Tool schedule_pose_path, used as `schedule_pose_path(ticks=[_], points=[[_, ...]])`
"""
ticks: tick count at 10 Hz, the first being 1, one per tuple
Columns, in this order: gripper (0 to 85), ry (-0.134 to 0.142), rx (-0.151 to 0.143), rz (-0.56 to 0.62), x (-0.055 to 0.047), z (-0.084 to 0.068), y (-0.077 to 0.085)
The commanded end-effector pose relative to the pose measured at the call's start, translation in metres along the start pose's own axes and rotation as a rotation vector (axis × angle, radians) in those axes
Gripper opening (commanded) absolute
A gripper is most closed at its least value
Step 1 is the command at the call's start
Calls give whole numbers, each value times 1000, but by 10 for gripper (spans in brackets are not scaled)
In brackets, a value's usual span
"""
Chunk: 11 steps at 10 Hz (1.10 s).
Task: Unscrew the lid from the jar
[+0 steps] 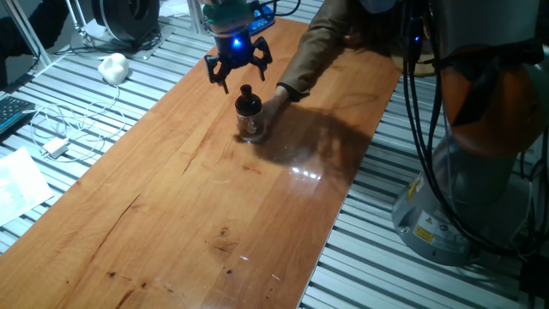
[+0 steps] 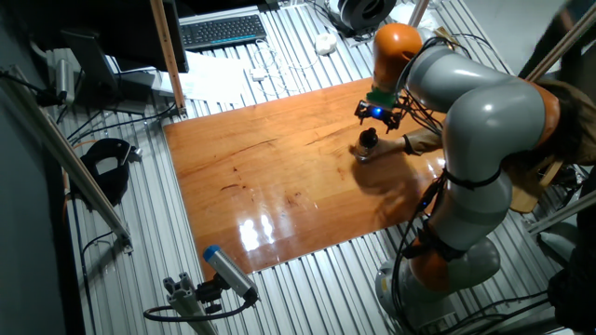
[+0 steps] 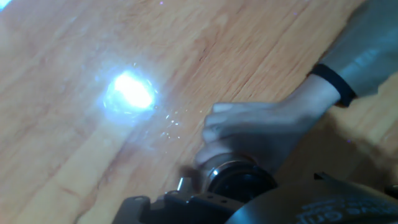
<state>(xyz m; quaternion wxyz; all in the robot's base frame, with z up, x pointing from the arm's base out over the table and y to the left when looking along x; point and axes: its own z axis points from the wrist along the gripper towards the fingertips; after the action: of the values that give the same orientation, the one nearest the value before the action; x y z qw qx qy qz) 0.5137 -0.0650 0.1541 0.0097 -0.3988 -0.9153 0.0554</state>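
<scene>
One jar (image 1: 250,120) stands upright on the wooden worktop (image 1: 171,215), in the upper middle of one fixed view, and it carries one black lid (image 1: 247,93) with a small knob on top. One pincer (image 1: 238,73) hangs just above that lid with its dark fingers (image 1: 221,70) spread apart, clear of the knob and gripping nothing; a blue light glows at its base. One human hand (image 1: 276,99) reaches in from the upper right of the frame and touches the jar on its right side, the sleeve running back toward the top edge. In the other fixed view the jar (image 2: 366,147) sits near the upper right corner of the worktop (image 2: 270,177), directly below the pincer (image 2: 379,118), with the hand (image 2: 410,144) just to its right. In the hand view the hand (image 3: 249,134) wraps around the jar at lower centre, the lid (image 3: 239,177) showing as a dark round shape beneath it, and one bright glare spot lies on the wood at the left. Off the worktop there is one white lump (image 1: 113,67) at upper left and one keyboard (image 2: 222,30) at the top of the other fixed view.
</scene>
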Motion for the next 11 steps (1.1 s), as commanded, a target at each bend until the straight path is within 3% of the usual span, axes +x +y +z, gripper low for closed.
schedule_pose_path(ticks=[1,11], points=[[850,43,18,425,1,0,2],[850,33,28,598,14,20,4]])
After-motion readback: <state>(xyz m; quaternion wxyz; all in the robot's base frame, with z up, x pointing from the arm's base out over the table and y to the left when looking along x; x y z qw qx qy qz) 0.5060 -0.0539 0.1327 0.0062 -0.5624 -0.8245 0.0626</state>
